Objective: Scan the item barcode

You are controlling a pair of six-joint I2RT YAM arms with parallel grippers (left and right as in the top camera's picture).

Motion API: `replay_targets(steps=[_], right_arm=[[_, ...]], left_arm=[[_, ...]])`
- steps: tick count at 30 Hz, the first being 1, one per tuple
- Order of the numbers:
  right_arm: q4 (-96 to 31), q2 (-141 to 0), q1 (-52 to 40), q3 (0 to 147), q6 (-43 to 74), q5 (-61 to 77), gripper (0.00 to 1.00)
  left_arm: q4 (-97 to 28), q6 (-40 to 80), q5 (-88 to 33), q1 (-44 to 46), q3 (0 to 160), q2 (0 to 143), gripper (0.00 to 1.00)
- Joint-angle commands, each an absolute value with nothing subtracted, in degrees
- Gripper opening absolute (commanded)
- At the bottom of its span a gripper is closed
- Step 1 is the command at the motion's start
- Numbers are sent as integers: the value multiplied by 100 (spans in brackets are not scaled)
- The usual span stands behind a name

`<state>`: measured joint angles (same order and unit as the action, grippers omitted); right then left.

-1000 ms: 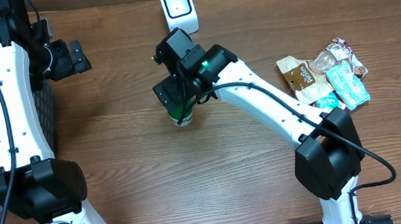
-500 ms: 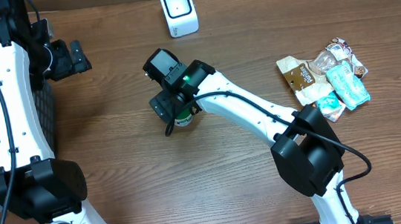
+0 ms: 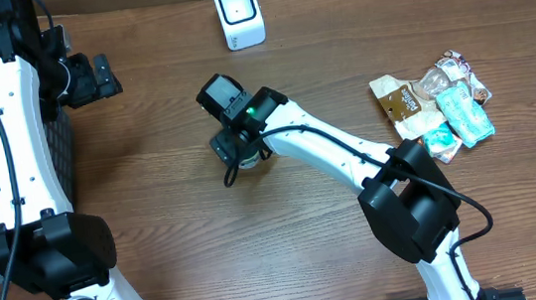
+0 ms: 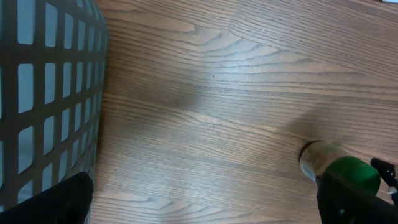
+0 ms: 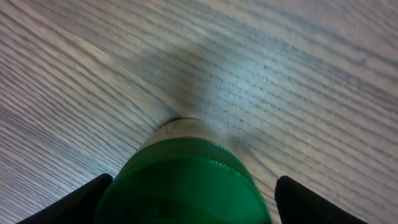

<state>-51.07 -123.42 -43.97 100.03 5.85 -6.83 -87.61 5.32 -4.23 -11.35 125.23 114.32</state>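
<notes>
**Desk:** Where does the bottle stand?

**Photographer:** The green-capped bottle (image 5: 186, 180) stands upright on the wooden table (image 3: 209, 256). It is toward the robot from the white scanner (image 3: 238, 13) and well apart from it. The overhead view barely shows it, because the right gripper (image 3: 236, 147) sits directly above and covers nearly all of it.

**Desk:** Which view gives the bottle, then?

**Photographer:** Both wrist cameras. The right wrist view looks straight down on the ribbed green cap, with a pale rim of the body under it. The left wrist view catches the bottle from the side, at its lower right edge, showing a pale body, a green top and part of the dark right gripper against it.

**Desk:** Is the right hand gripping it?

**Photographer:** Not closed on it. The fingers (image 5: 308, 198) straddle the cap, one on each side. The one at the picture's right stands visibly clear of it, and the other is just beside the cap's edge.

**Desk:** And the left hand?

**Photographer:** The left gripper (image 3: 99, 78) hangs far to the left of the scanner. Its jaws are spread wide with only bare tabletop between them. Its own camera shows the dark lattice basket (image 4: 43, 93) close alongside, and the overhead view shows just a strip of that basket behind the arm.

**Desk:** Anything else on the table?

**Photographer:** A heap of snack packets (image 3: 433, 103) lies to the right of the scanner and nearer the robot. It is seen from overhead only.
</notes>
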Motion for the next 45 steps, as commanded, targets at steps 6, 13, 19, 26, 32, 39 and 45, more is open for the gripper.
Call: replay_targets(steps=[6,13,19,26,32,39,45], right_arm=[[-4984,-12431,-4388,9937,598,-753,69],[-4995,-12431,-4388,9937,593,-751,73],[-5024,-12431,-4388,9926,421,-749,82],[-4998,-12431,-4375,9894,408,-751,74],[-5039,-12431,-4370,9894,408,-749,71],[-5072,-12433,-4370,9856,408,-751,72],[-5033,-12433,-4370,9856,410,-749,72]], left_arm=[[-8755,381,-401,-1160,12540,11281,99],[-8755,381,-401,-1160,12540,11281,99],[-8757,381,-401,-1160,12540,11281,100],[-8755,381,-401,-1160,12540,11281,100],[-8755,381,-401,-1160,12540,11281,99],[-8755,381,-401,-1160,12540,11281,99],[-8755,381,-401,-1160,12540,11281,100]])
